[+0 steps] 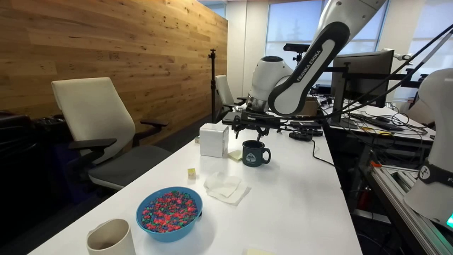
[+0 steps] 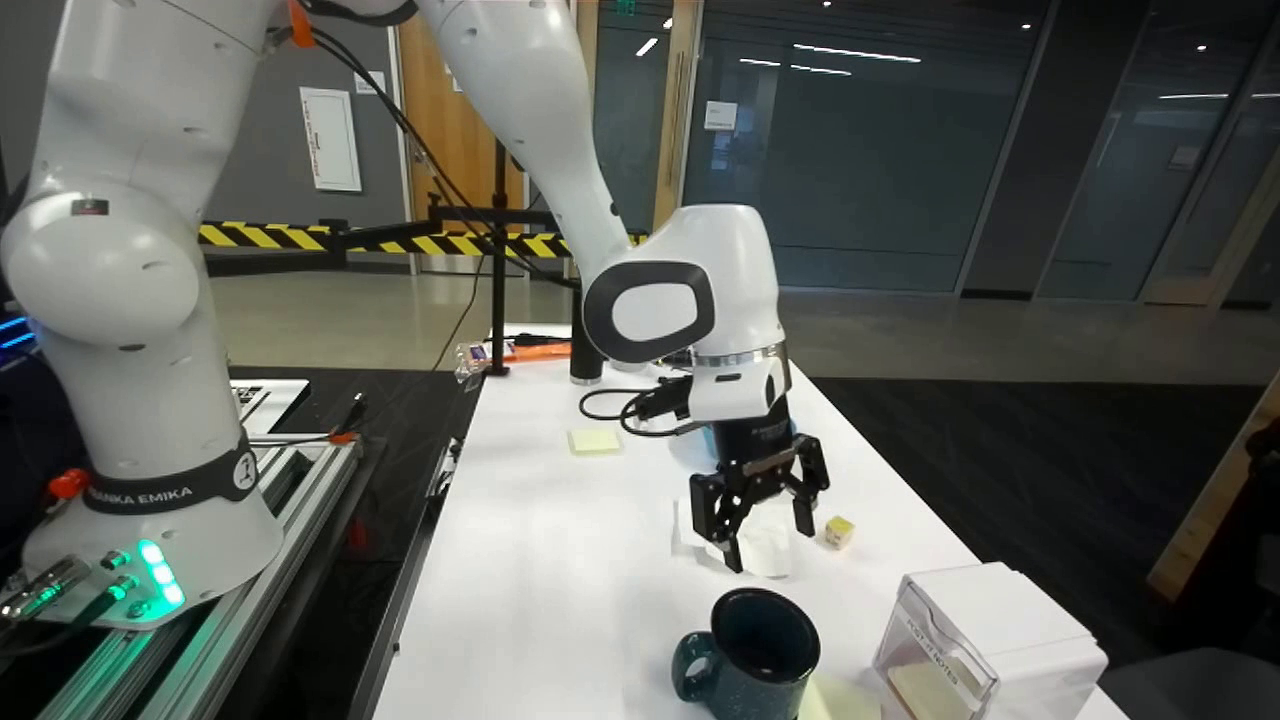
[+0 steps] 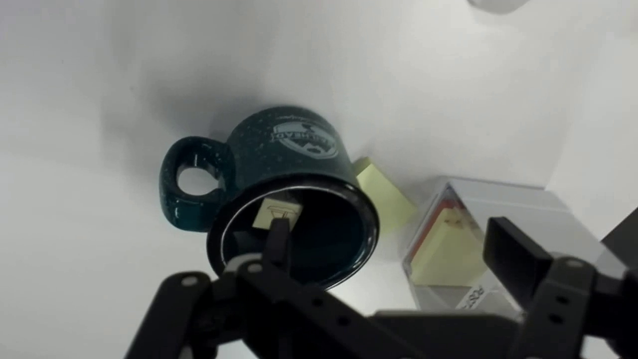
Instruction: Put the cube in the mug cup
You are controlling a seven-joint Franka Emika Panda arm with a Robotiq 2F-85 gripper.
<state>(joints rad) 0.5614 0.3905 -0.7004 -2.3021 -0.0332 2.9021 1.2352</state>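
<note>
The mug cup (image 1: pixel 249 161), dark green and glossy with a side handle, stands upright on the white table in both exterior views (image 2: pixel 765 665). In the wrist view, the mug (image 3: pixel 259 144) has its opening facing the camera. The small pale cube (image 3: pixel 273 212), with a line drawing on its face, lies inside the mug against the wall on the handle side. The cube is hidden in both exterior views. My gripper (image 3: pixel 396 244) is open and empty above the mug, with one finger overlapping the mug opening and cube in the wrist view. It also shows in both exterior views (image 1: pixel 248 136) (image 2: pixel 770 548).
A tall white box (image 1: pixel 213 140) (image 2: pixel 990 620) of notes stands beside the mug. A sticky note pad (image 1: pixel 236 155) lies between them. A yellowish block (image 1: pixel 191 173) (image 2: pixel 839 532), paper napkin (image 1: pixel 226 191), blue bowl (image 1: pixel 170 235) of small bits and beige cup (image 1: pixel 118 241) stand along the table.
</note>
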